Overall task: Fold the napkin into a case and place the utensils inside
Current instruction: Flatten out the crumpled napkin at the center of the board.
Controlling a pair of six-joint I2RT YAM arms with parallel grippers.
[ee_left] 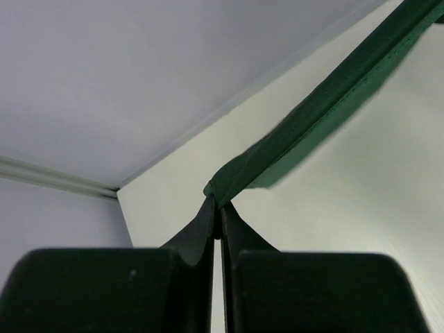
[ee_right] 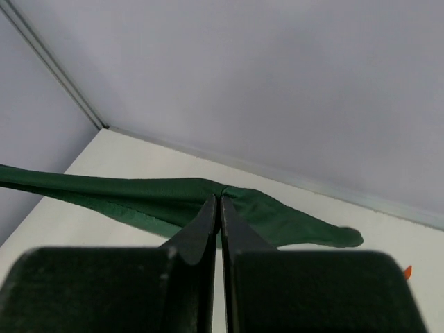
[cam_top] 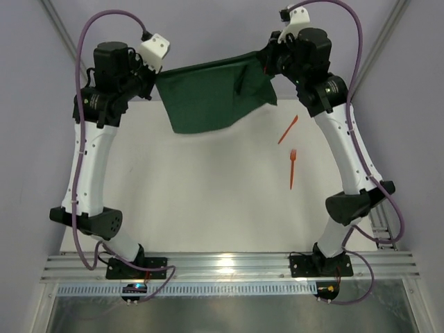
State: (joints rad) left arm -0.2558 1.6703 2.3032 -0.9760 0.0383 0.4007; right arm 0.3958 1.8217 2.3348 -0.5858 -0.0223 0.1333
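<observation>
White desk [cam_top: 208,194] under us, our left pincer [ee_left: 216,208] and right pincer [ee_right: 219,205] each pinch a top corner of the dark green napkin [cam_top: 208,97], hanging stretched between them. Right of the napkin lie the orange knife [cam_top: 288,130] and fork [cam_top: 292,168].

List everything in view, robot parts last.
napkin: one, dark green, held up between both grippers at the far side of the table, hanging
knife: one, orange, on the table right of the napkin
fork: one, orange, on the table just nearer than the knife
table: one, white, under everything
left gripper: one, black, shut on the napkin's edge
right gripper: one, black, shut on the napkin's edge
</observation>
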